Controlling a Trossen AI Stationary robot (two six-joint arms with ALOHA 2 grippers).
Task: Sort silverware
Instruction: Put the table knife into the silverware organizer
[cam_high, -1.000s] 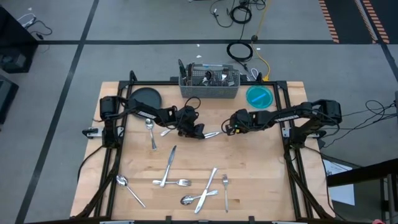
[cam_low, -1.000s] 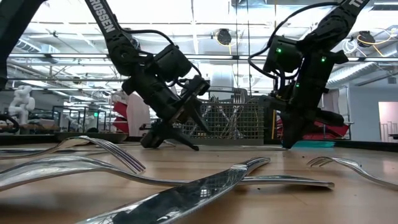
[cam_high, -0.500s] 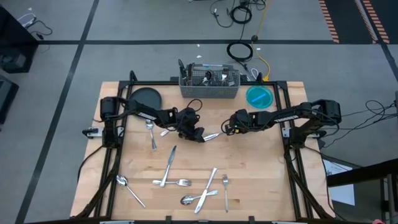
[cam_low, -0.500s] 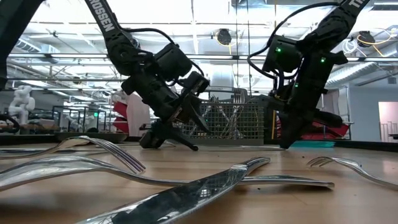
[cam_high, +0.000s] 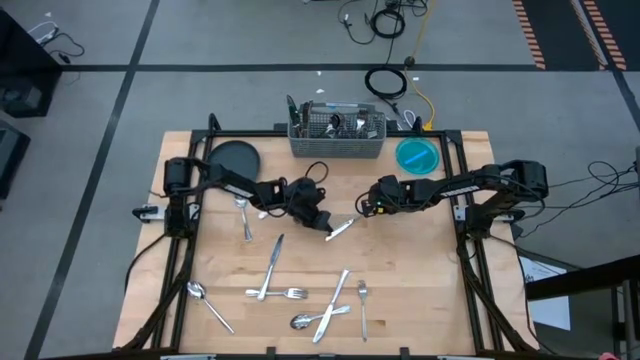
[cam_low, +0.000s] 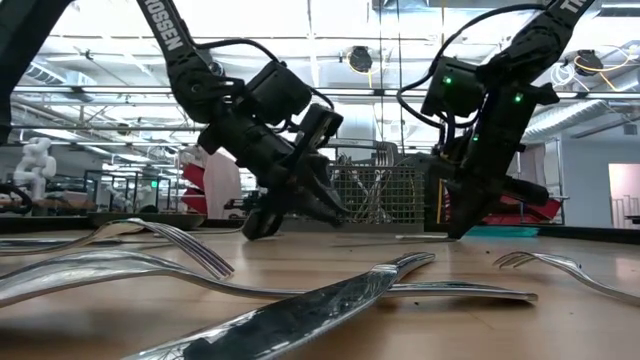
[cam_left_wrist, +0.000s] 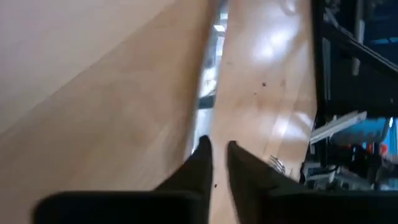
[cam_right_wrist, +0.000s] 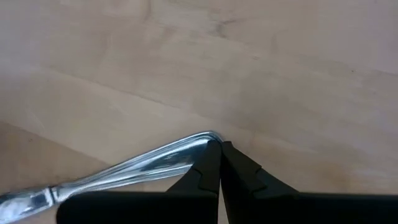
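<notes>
Many slim shiny silverware (cam_high: 337, 229) pieces

Robotics lab or industrial test hall. Wooden table (cam_high: 420, 260) framed by black rails stands on a grey floor (cam_high: 200, 40) marked with dark tape lines. Loose cables (cam_high: 385, 82) lie on that floor beyond the table. Behind the table: high ceiling with exposed ducts (cam_low: 560, 115), strip lighting, equipment racks (cam_low: 110, 190).
</notes>
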